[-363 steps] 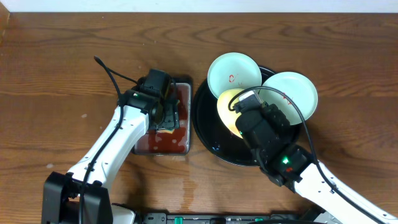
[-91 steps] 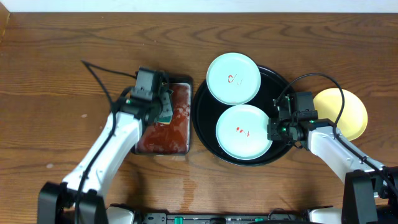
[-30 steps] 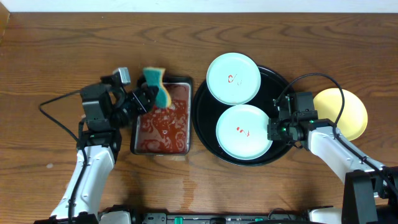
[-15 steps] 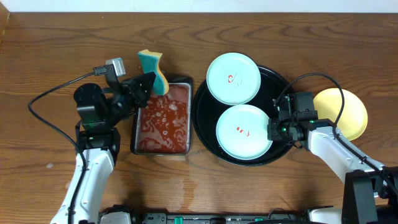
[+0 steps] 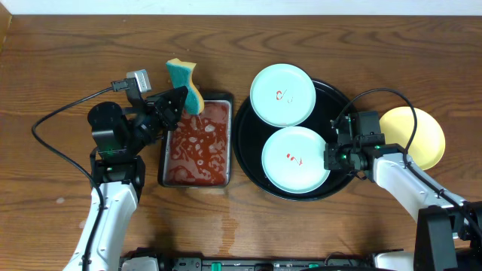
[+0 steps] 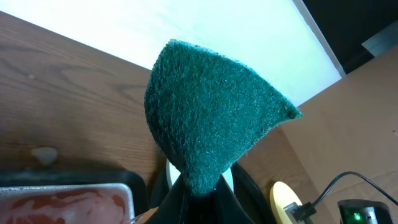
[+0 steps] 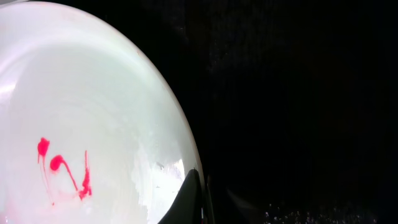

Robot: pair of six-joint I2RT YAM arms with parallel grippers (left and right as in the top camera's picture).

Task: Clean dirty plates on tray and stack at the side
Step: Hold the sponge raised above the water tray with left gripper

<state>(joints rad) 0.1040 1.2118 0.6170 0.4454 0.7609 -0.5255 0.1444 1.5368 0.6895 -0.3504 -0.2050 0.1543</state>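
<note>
Two pale blue-white plates lie on the round black tray (image 5: 249, 143): one at the back (image 5: 282, 94) and one at the front (image 5: 295, 158), each with red smears. A pale yellow plate (image 5: 416, 137) rests on the table right of the tray. My right gripper (image 5: 329, 159) is shut on the front plate's right rim; the right wrist view shows that plate (image 7: 81, 124) with my right gripper (image 7: 200, 180) pinching its edge. My left gripper (image 5: 175, 102) is shut on a green-and-yellow sponge (image 5: 184, 79), lifted above the pan's back edge. In the left wrist view the sponge (image 6: 211, 130) fills the centre.
A rectangular black pan (image 5: 197, 143) of reddish liquid sits left of the tray. The left arm's cable (image 5: 56, 120) loops over the table on the left. The right arm's cable (image 5: 376, 94) arcs above the tray's right rim.
Over the last few seconds my left gripper lifted the sponge up and back out of the pan, then held still. The right arm and the plates have not moved.
</note>
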